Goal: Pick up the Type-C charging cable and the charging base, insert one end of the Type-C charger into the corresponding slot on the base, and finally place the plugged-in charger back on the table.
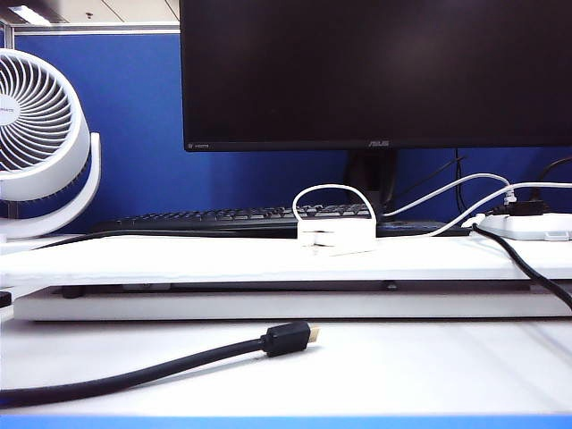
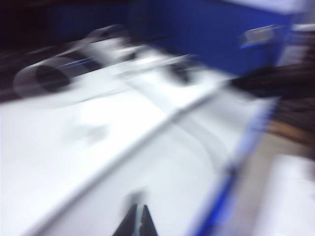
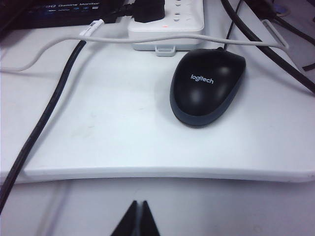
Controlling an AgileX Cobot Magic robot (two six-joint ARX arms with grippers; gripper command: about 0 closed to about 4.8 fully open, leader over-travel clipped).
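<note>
The white charging base (image 1: 337,237) lies on the raised shelf board (image 1: 179,259) of the table (image 1: 402,366), below the monitor. The thin white Type-C charging cable (image 1: 332,188) arches in a loop over the base, with both ends down at the block. Neither gripper shows in the exterior view. My left gripper (image 2: 138,207) is nearly shut over the white table in a heavily blurred left wrist view. My right gripper (image 3: 139,203) is shut and empty, just in front of the shelf board's edge (image 3: 147,173). Base and cable show blurred in the left wrist view.
A thick black cable with a gold-tipped plug (image 1: 288,340) lies across the front of the table. Fan (image 1: 40,134) at left, keyboard (image 1: 206,218) and monitor (image 1: 375,71) behind. On the shelf's right end: power strip (image 1: 536,225), black mouse (image 3: 206,86), greyish-white cord (image 3: 147,41).
</note>
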